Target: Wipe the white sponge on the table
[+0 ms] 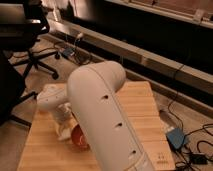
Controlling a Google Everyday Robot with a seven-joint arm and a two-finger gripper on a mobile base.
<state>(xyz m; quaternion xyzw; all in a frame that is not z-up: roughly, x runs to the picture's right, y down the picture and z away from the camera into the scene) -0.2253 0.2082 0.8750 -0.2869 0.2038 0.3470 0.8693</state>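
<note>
When wiping, aim for flat, even contact; noted from left to right.

Far left: chair [30, 55], on the floor, well apart from the work.

Left of centre: gripper [63, 122] low over the near-left part of the table [145, 115], fingers drawn close together. Pale patch just beneath taken to be the sponge [63, 134]; impossible to tell whether pinched or merely pressed.

Just beside, to the right: bowl [80, 139], partly hidden by the arm [105, 115].

Judged best practice: press lightly downward, hold the sponge flat, and sweep along the grain toward the bare wood at left. Steer away from the bowl to avoid nudging it, and check for the sponge curling or slipping out.

Far right, on the floor: blue box [176, 136] and cables [200, 155], clear of any stroke.
</note>
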